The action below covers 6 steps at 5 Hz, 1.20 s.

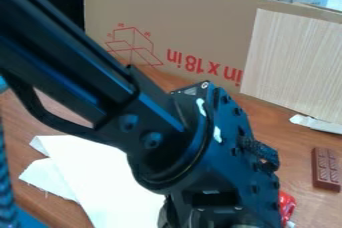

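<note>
Jaws' state can't be told; glossy red object (286, 206) nearby, frayed white cloth (110, 182), grid-moulded brown bar (326, 169).

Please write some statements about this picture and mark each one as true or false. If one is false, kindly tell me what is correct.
1. The brown bar lies on the table at the right of the view. True.
2. The wood-grain panel stands to the left of the red print. False: the wood-grain panel is to the right of the red print.
3. The robot arm hides part of the white sheet. True.
4. The red thing is near the top edge. False: the red thing shows beside the robot arm, near the bottom edge.
</note>
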Each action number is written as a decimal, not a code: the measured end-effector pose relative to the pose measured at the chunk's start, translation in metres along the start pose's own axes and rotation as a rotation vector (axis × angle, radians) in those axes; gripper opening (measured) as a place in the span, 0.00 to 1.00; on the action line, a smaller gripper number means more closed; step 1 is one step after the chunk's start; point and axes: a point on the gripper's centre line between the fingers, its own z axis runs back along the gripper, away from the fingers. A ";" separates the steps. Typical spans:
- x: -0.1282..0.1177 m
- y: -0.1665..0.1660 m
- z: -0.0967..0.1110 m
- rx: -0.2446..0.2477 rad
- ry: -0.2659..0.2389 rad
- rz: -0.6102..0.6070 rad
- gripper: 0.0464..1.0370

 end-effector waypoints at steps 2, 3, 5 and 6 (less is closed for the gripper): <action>0.004 0.003 -0.007 -0.002 0.006 0.012 0.96; 0.005 0.002 -0.007 -0.006 0.004 0.015 0.88; 0.004 0.004 -0.006 -0.025 0.000 0.024 0.29; 0.004 0.006 -0.003 -0.035 -0.007 0.033 0.09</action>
